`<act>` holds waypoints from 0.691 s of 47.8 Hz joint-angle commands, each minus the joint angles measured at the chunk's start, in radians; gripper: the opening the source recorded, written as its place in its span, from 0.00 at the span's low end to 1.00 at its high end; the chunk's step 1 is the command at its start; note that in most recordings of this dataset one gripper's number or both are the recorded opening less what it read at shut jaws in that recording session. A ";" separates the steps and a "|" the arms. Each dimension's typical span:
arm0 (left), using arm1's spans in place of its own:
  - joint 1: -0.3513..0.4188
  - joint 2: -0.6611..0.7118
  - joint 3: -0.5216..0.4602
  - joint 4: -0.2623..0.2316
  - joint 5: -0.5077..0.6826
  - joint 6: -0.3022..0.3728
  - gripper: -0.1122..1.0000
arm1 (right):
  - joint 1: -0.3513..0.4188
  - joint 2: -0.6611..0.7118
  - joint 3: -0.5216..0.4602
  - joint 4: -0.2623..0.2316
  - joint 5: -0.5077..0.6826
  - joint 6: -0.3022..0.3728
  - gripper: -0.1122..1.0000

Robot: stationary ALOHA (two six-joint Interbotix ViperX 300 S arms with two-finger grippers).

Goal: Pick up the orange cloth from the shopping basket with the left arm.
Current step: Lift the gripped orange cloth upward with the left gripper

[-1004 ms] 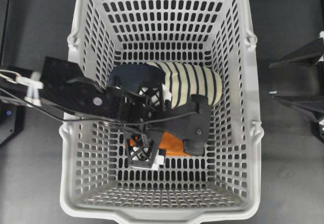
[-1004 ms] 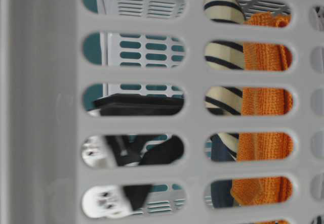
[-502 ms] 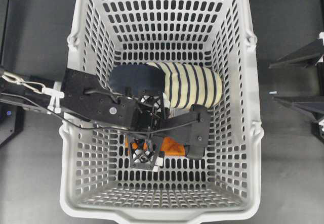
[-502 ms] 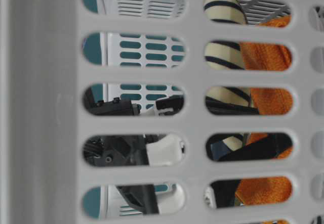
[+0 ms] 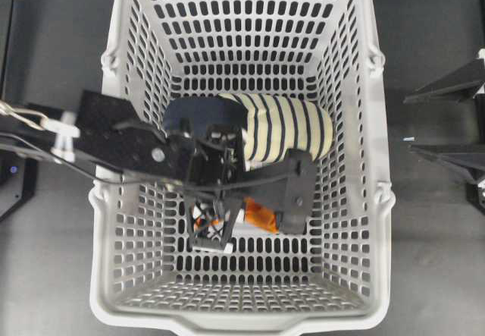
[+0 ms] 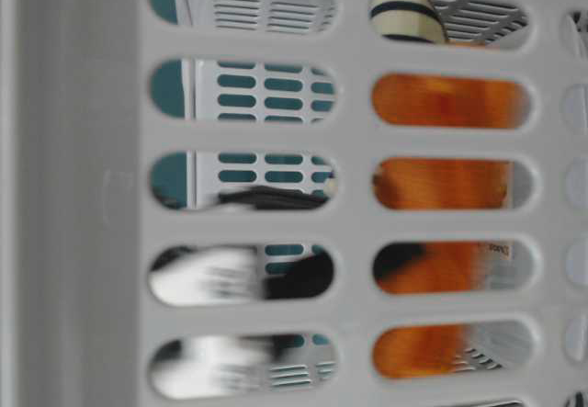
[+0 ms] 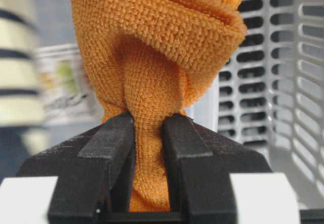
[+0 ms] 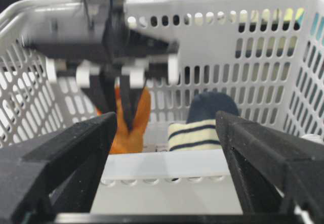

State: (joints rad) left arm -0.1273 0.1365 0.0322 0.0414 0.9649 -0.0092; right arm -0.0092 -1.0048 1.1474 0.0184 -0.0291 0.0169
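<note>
The orange cloth (image 7: 157,42) is pinched between the fingers of my left gripper (image 7: 148,128), bunched into a fold that stands beyond the jaws. In the overhead view the left gripper (image 5: 218,218) is inside the light grey shopping basket (image 5: 379,199), and the cloth (image 5: 261,215) shows as a small patch beside it. The table-level view shows the cloth (image 6: 441,182) as an orange blur behind the slotted wall. In the right wrist view the cloth (image 8: 132,125) hangs from the left gripper (image 8: 121,100). My right gripper (image 8: 166,120) is open and empty outside the basket rim.
A navy and cream striped slipper (image 5: 284,127) lies across the basket's middle, just behind the left gripper. A blurred pale labelled package (image 7: 66,82) sits on the basket floor near the cloth. Basket walls (image 7: 283,82) close in on all sides. The right gripper's fingers (image 5: 447,86) stay right of the basket.
The left gripper has shut on the cloth and is drawing it up. The cloth now spreads wider across some slots in the table-level view and is motion-blurred. The arm has pulled back slightly left.
</note>
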 commanded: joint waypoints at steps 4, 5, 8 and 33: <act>0.021 -0.058 -0.204 0.003 0.147 -0.002 0.23 | -0.006 -0.005 -0.005 0.005 -0.011 0.002 0.78; 0.023 -0.060 -0.232 0.003 0.167 -0.002 0.23 | -0.008 -0.006 -0.005 0.005 -0.012 0.002 0.78; 0.032 -0.060 -0.308 0.003 0.230 -0.002 0.23 | -0.008 -0.009 -0.005 0.005 -0.011 0.002 0.78; 0.064 -0.005 -0.594 0.003 0.517 -0.003 0.23 | -0.009 -0.015 0.002 0.005 -0.026 0.002 0.78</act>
State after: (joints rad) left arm -0.0644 0.1488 -0.5400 0.0414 1.4895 -0.0107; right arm -0.0169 -1.0247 1.1566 0.0199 -0.0445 0.0169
